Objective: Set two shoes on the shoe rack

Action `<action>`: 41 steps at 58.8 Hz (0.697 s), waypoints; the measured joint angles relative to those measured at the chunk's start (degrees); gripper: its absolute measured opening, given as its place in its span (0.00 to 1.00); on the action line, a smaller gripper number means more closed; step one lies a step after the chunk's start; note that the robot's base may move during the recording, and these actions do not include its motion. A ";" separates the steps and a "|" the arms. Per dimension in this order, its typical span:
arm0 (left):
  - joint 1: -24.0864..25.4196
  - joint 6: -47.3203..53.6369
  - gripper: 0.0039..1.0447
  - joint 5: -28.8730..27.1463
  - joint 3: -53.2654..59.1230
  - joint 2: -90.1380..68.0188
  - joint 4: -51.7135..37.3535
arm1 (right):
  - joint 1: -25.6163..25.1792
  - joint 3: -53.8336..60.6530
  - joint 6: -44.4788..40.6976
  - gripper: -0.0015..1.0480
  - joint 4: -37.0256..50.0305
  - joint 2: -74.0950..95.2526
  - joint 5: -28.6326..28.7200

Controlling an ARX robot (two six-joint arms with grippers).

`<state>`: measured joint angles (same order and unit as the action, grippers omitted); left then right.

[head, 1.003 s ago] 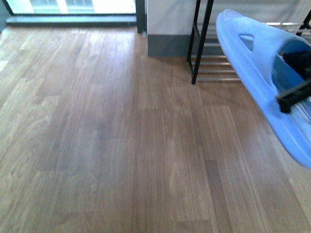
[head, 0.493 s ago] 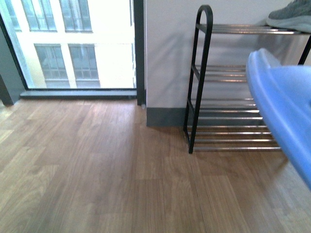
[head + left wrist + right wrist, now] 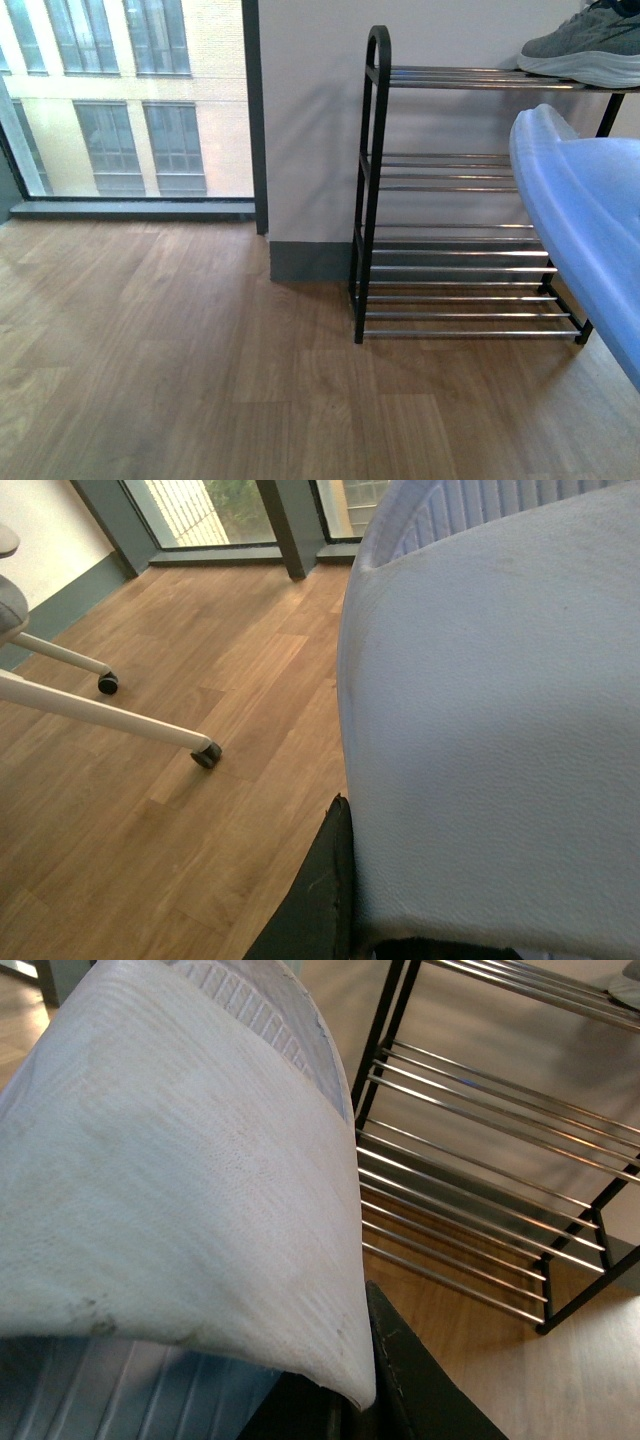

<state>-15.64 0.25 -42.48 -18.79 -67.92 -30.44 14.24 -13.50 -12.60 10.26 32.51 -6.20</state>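
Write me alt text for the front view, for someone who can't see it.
A pale blue slide fills the right foreground, raised above a wood floor. Behind it a black shoe rack with chrome bars stands against a white wall, a grey sneaker on its top tier; a window is at left.

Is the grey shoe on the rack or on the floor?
On the rack. The grey sneaker sits on the top tier of the shoe rack, white sole resting on chrome bars.
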 joint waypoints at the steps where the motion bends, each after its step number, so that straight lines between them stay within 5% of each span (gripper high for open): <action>1: 0.00 0.02 0.02 0.07 0.00 0.00 0.00 | 0.00 0.00 0.02 0.02 0.00 0.00 -0.02; 41: -0.13 0.02 0.02 0.24 0.17 0.02 0.00 | -0.07 0.04 0.13 0.02 0.00 0.00 -0.28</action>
<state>-15.77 0.27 -42.24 -18.61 -67.90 -30.44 14.17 -13.45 -12.47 10.26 32.51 -6.48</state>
